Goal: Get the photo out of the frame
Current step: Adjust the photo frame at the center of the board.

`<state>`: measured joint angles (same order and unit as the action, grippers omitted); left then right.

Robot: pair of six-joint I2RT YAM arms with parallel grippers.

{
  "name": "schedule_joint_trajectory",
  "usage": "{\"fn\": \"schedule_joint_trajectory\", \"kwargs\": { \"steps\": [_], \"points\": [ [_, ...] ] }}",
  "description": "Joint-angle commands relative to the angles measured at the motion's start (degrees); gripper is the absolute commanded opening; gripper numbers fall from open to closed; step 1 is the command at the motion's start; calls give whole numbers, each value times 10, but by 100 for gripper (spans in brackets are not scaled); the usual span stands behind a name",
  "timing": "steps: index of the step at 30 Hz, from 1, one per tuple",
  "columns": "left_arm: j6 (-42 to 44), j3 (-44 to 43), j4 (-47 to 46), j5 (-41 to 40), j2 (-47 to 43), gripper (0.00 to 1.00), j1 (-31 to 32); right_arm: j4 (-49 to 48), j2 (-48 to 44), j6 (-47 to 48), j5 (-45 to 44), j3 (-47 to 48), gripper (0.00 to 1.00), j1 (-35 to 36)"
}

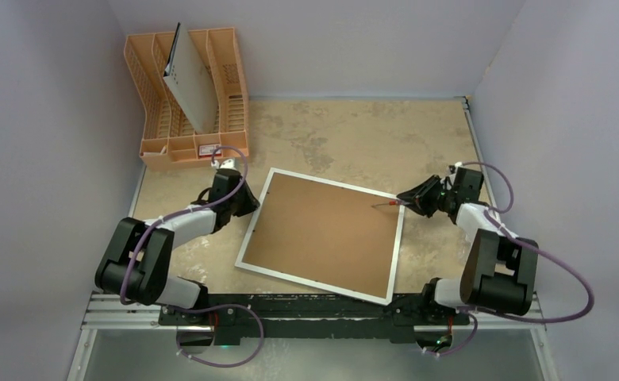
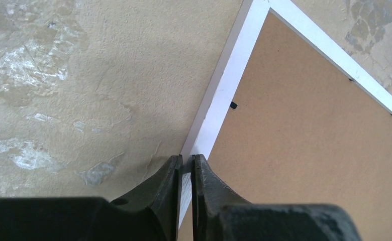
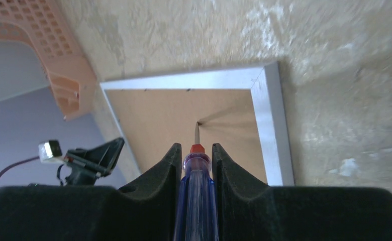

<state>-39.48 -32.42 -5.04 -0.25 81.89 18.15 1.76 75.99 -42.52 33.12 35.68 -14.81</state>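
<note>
1. The frame lies face down and slightly askew in the middle of the table, its brown backing facing up inside the narrow white border.
2. The left gripper sits at the frame's left edge, its fingers drawn nearly together with the white border just beneath them.
3. The right gripper is clamped on a screwdriver with a clear blue handle and a red collar. Its tip touches the backing just inside the frame's right edge.
4. An orange rack stands at the far left corner, with a grey-white perforated board leaning tilted in it.
</note>
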Motion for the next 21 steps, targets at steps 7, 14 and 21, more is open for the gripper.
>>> {"fn": "schedule_joint_trajectory", "kwargs": {
  "steps": [7,14,21],
  "points": [
    [44,-12,29,31,19,17,7,-43,44,1,44,-37,0,-12],
    [58,-24,40,28,17,17,7,-34,80,29,-36,-50,0,-15],
    [66,-31,42,32,22,17,7,-34,114,55,-86,-58,4,-15]
  ]
}}
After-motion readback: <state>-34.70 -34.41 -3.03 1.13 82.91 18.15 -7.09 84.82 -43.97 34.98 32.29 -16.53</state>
